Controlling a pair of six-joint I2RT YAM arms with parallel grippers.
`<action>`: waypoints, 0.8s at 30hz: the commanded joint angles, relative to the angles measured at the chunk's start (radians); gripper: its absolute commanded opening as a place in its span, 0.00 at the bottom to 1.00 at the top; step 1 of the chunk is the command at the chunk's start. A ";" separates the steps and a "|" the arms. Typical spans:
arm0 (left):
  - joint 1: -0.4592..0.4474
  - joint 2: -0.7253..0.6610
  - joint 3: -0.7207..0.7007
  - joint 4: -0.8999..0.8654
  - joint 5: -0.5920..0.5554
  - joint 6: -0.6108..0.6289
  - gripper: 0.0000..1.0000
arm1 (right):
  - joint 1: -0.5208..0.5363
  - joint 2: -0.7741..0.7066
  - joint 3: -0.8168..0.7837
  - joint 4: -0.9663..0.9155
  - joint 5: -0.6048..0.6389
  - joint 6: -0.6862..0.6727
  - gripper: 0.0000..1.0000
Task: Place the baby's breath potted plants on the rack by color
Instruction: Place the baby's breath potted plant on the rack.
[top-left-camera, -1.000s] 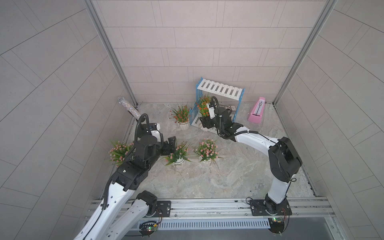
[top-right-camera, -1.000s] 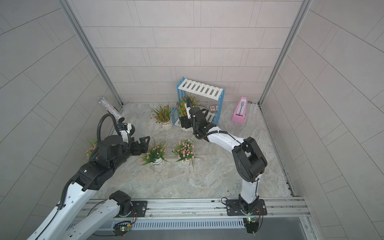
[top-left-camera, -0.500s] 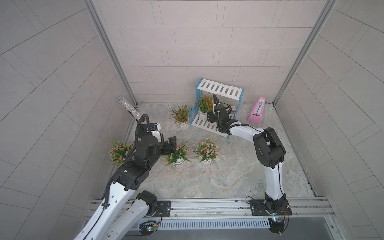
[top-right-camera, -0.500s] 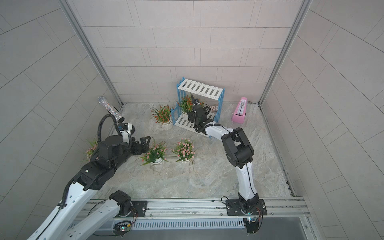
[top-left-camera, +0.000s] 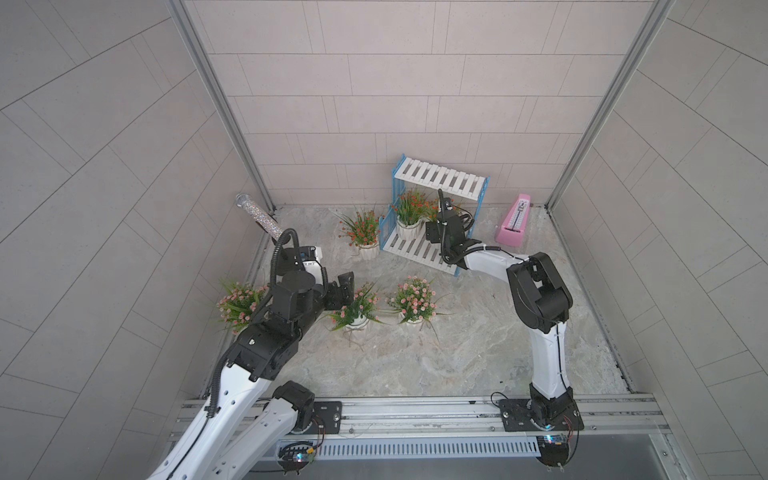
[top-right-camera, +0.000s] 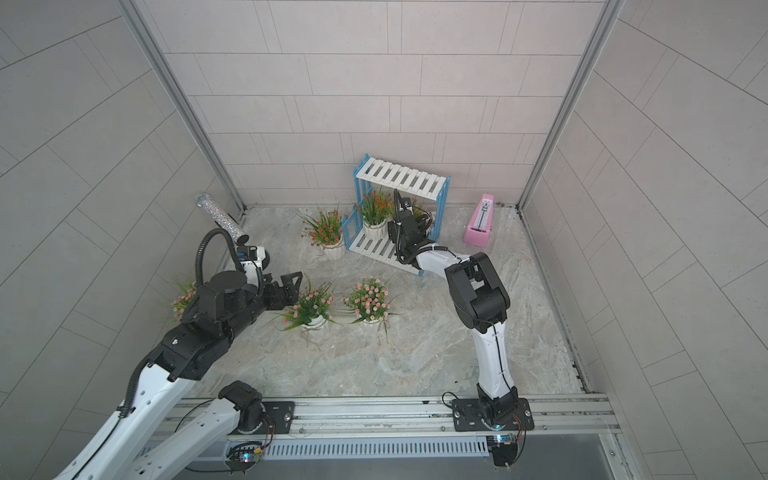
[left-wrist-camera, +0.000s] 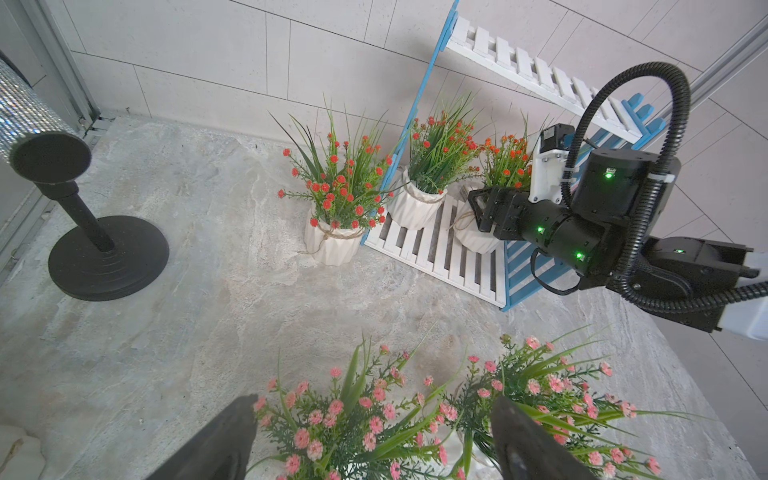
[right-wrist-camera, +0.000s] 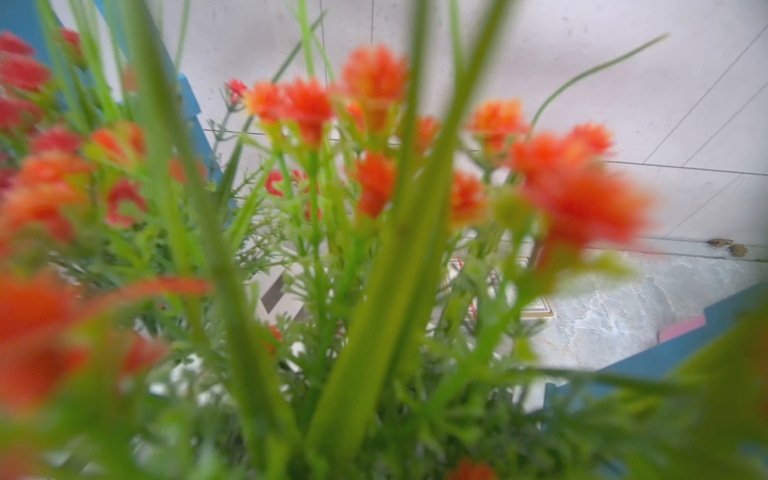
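Observation:
The rack (top-left-camera: 440, 183) stands at the back wall, its top shelf bare. One orange-red potted plant (top-left-camera: 409, 208) sits on the lower shelf. Beside it on that shelf is a second orange-red plant (left-wrist-camera: 505, 162), with my right gripper (left-wrist-camera: 478, 208) shut on its white pot. Its foliage (right-wrist-camera: 374, 178) fills the right wrist view and hides the jaws. A third orange-red plant (top-left-camera: 361, 228) stands on the floor left of the rack. Three pink plants (top-left-camera: 239, 301) (top-left-camera: 353, 305) (top-left-camera: 413, 297) stand on the floor. My left gripper (top-left-camera: 345, 286) hangs open over the middle one (left-wrist-camera: 353, 415), fingers either side of its flowers.
A pink metronome (top-left-camera: 515, 222) stands right of the rack by the back wall. A glittery tube on a black round stand (left-wrist-camera: 83, 232) leans in the back left corner. Tiled walls close in on three sides.
My right arm carried the orange-red plant back and set it onto the rack's lower shelf beside the other one, its elbow folding in. The left arm has barely moved.

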 joint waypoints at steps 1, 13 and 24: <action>0.007 -0.011 -0.003 0.026 0.000 -0.009 0.92 | -0.003 0.013 0.025 0.060 0.045 0.015 0.70; 0.006 -0.034 0.006 0.007 -0.001 -0.012 0.92 | -0.007 0.035 0.024 0.046 0.064 0.020 0.94; 0.007 -0.039 0.016 0.004 0.009 -0.017 0.92 | 0.017 -0.096 -0.100 0.051 0.005 0.022 0.99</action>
